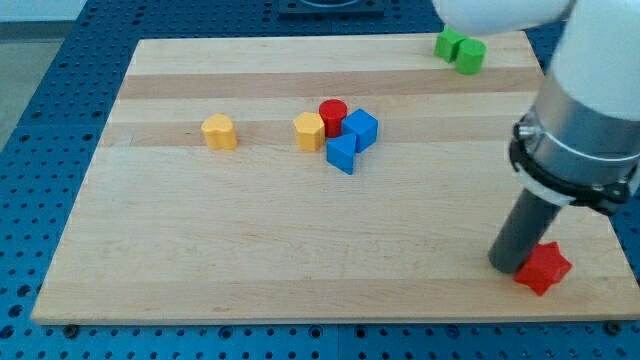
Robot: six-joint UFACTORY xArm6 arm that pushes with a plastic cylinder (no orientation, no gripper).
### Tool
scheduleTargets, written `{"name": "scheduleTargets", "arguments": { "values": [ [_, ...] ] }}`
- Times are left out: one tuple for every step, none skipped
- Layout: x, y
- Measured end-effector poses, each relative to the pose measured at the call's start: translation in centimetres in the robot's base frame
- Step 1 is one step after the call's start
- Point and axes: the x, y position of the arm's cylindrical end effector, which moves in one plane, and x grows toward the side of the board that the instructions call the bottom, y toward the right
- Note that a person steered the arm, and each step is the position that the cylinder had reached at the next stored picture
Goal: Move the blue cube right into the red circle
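Observation:
The blue cube [361, 130] sits near the board's middle, touching the right side of the red circle [333, 115], a short red cylinder. A second blue block [342, 154], wedge-like, lies just below and left of the cube, touching it. A yellow hexagonal block [309, 131] sits against the red circle's left side. My tip [508, 266] rests on the board at the view's lower right, far from the blue cube, right beside a red star-shaped block [542, 267].
A yellow heart-like block [219, 131] lies alone to the left. Two green blocks [459, 49] sit at the board's top right edge. The arm's white and grey body [585, 120] fills the right side. The board's [300, 250] right edge is close to the tip.

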Motion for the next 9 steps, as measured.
{"name": "scheduleTargets", "arguments": {
  "values": [
    [-0.7,-0.2],
    [-5.3,-5.9],
    [-13.6,-13.4],
    [-14.9,-13.9],
    [-14.9,-13.9],
    [-14.9,-14.0],
    [-15.4,-14.5],
    [-19.1,-16.3],
    [-21.7,-17.3]
  ]
}}
